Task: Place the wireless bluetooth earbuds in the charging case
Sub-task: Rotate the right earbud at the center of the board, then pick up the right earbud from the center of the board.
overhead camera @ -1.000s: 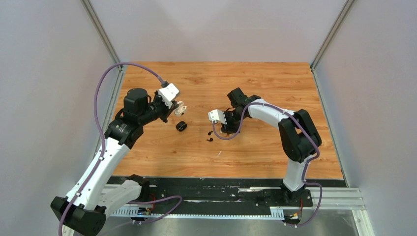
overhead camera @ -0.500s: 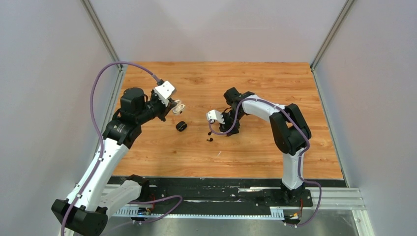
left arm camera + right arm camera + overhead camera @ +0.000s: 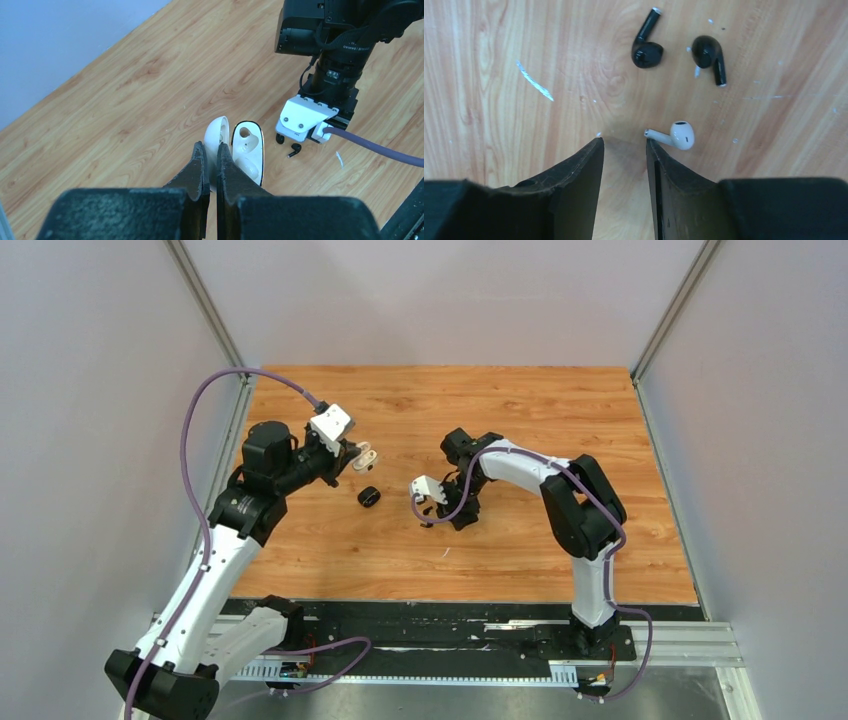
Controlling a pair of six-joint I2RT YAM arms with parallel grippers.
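Low over the wooden table (image 3: 520, 410), the right gripper (image 3: 623, 145) has its fingers a narrow gap apart and grips nothing. A white earbud (image 3: 679, 135) lies just beside one fingertip, stem toward it. Just beyond lie two black earbuds (image 3: 646, 47) (image 3: 710, 55), close together. Farther left sits a black case (image 3: 370, 497). Beyond it the left gripper (image 3: 211, 150) is clamped on an open white charging case (image 3: 248, 150), held above the wood
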